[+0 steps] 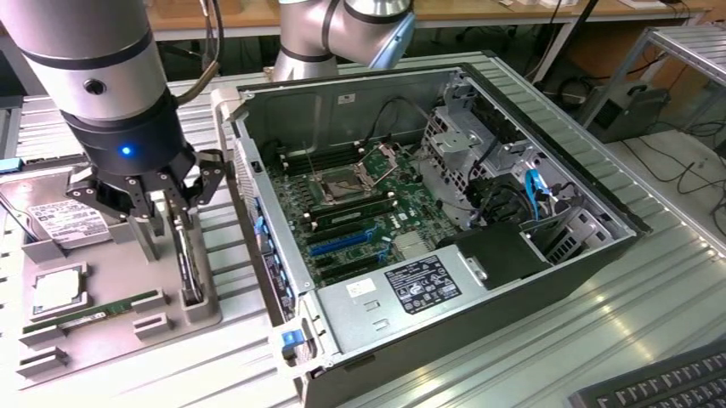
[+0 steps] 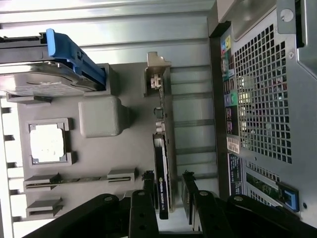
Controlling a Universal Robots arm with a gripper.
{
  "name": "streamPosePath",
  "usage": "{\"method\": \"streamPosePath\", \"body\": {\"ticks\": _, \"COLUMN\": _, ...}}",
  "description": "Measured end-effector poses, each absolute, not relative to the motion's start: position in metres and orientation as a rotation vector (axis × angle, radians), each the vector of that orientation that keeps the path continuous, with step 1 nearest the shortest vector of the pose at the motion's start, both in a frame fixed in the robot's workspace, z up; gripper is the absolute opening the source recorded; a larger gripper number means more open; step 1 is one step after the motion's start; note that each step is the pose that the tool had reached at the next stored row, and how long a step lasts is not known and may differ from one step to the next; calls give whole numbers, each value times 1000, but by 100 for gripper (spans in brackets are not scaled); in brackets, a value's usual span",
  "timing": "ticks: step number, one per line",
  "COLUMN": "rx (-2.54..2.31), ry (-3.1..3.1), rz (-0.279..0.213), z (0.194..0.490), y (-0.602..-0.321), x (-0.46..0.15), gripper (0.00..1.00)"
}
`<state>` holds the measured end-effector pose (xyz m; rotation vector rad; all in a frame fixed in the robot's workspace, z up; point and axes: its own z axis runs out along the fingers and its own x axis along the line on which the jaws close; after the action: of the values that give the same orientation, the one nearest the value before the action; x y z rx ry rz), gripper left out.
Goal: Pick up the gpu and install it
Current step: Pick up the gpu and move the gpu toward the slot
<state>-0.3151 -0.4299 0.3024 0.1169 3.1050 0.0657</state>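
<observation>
Grey plastic tray (image 1: 108, 348) sits on the ribbed metal bench (image 1: 635, 297), on the exterior view's left, just beside an opened computer case (image 1: 329, 106) lying on its side. The graphics card (image 1: 195, 272) stands on its long edge in a slot of that tray, on the side nearest the case, still apart from the motherboard (image 1: 363, 204).

The gripper (image 1: 170, 246) hangs straight over the card. Its fingers (image 1: 148, 238) are spread, one on each side of the card.

In the wrist view the graphics card (image 2: 161, 168) runs as a thin dark strip, with its silver bracket (image 2: 157, 79) at the far end. The gripper (image 2: 168, 184) straddles the near end. One of the fingers (image 2: 190, 191) stands clear of the card with tray showing between, and the other lies close against the opposite face; whether it touches I cannot tell.

Elsewhere on the tray lie a hard drive (image 1: 63, 223), a square processor chip (image 1: 57, 291) and a slim green memory stick (image 1: 97, 310).
</observation>
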Motion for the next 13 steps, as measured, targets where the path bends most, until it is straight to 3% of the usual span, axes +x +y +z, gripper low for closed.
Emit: {"method": "streamPosePath", "body": {"ticks": 13, "rx": 108, "ry": 3105, "rz": 66, "z": 276, "y": -430, "x": -315, "gripper": 36}}
